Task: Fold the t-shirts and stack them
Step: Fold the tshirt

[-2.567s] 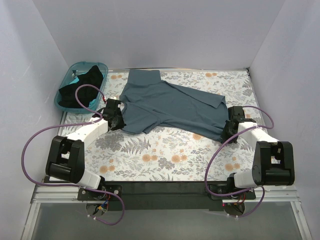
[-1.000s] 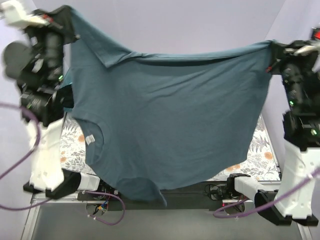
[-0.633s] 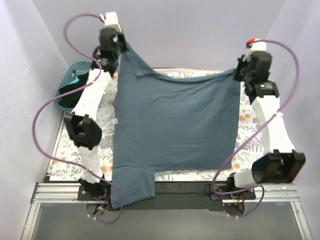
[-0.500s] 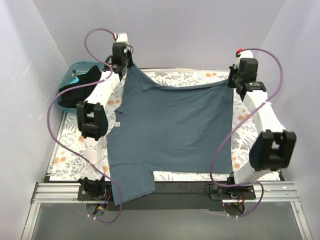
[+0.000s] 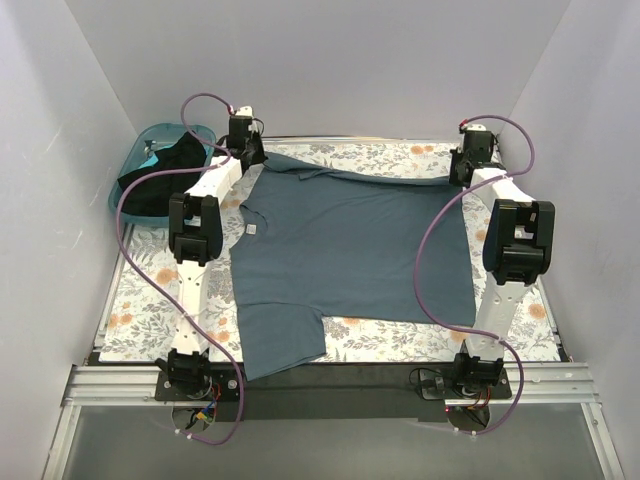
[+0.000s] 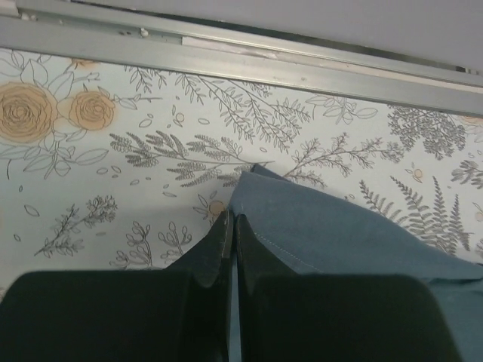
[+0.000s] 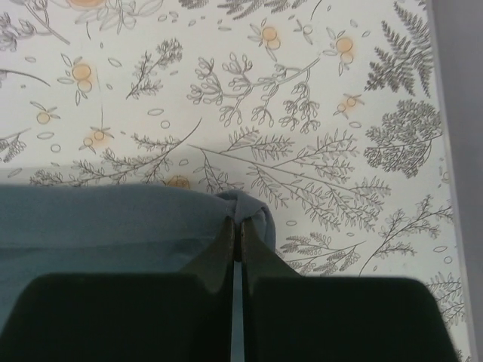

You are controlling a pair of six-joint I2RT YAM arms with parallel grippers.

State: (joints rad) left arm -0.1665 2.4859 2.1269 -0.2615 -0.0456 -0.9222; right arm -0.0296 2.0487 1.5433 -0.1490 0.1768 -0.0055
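Note:
The slate blue-grey t-shirt [image 5: 350, 245] lies spread across the floral table, its neck label [image 5: 252, 228] toward the left and one sleeve [image 5: 280, 345] reaching the near edge. Both arms stretch to the far side. My left gripper [image 5: 247, 158] is shut on the shirt's far left corner; in the left wrist view its tips [image 6: 232, 219] pinch the cloth edge [image 6: 339, 234]. At the far right corner my right gripper [image 5: 460, 175] is shut too, its tips [image 7: 236, 222] bunching the fabric [image 7: 113, 219]. A black t-shirt [image 5: 165, 170] sits in the basket.
The teal plastic basket [image 5: 127, 175] stands at the far left, beside the left arm. A metal rail [image 6: 226, 60] runs along the table's back edge just beyond the left gripper. Walls close in on three sides. Floral cloth [image 5: 150, 290] shows left of the shirt.
A second ago both arms held the shirt high and stretched in the air. They have swung it forward and down, laying it flat on the table, still gripping its far corners.

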